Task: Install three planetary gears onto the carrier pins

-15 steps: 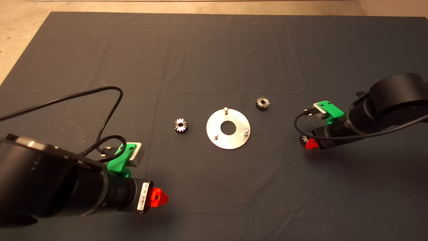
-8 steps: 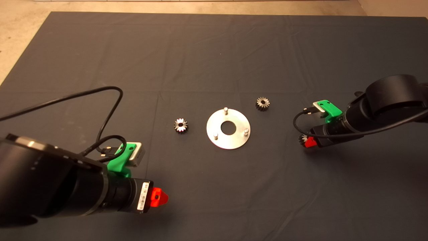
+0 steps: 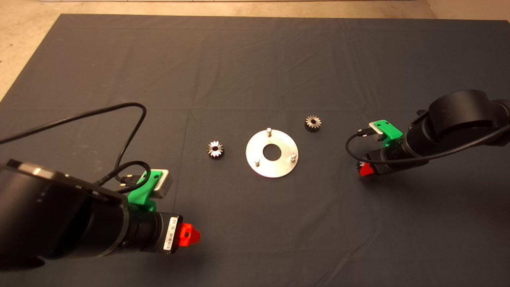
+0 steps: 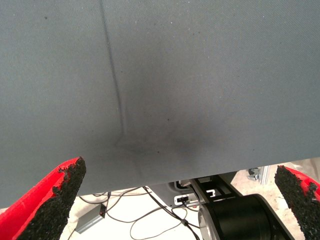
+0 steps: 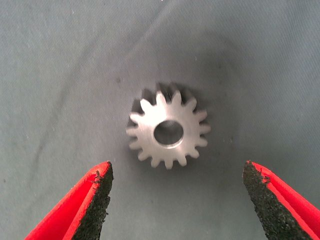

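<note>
The silver disc lies flat at mid-mat with its three carrier pins standing bare. One planetary gear lies left of the disc, and a second lies behind it to the right. The third gear lies flat on the mat to the right of the disc. My right gripper hovers right over it, almost hiding it in the head view. In the right wrist view the gripper is open, with the fingers on either side of the gear and not touching it. My left gripper waits at the front left, open and empty.
A black cable loops over the mat from the left arm. The left wrist view looks past the mat's edge at floor cables and equipment. Bare floor shows beyond the mat at the back left.
My right arm has shifted slightly to the left and down over the third gear, which it now covers more in the head view. The left arm, disc and other gears have not moved.
</note>
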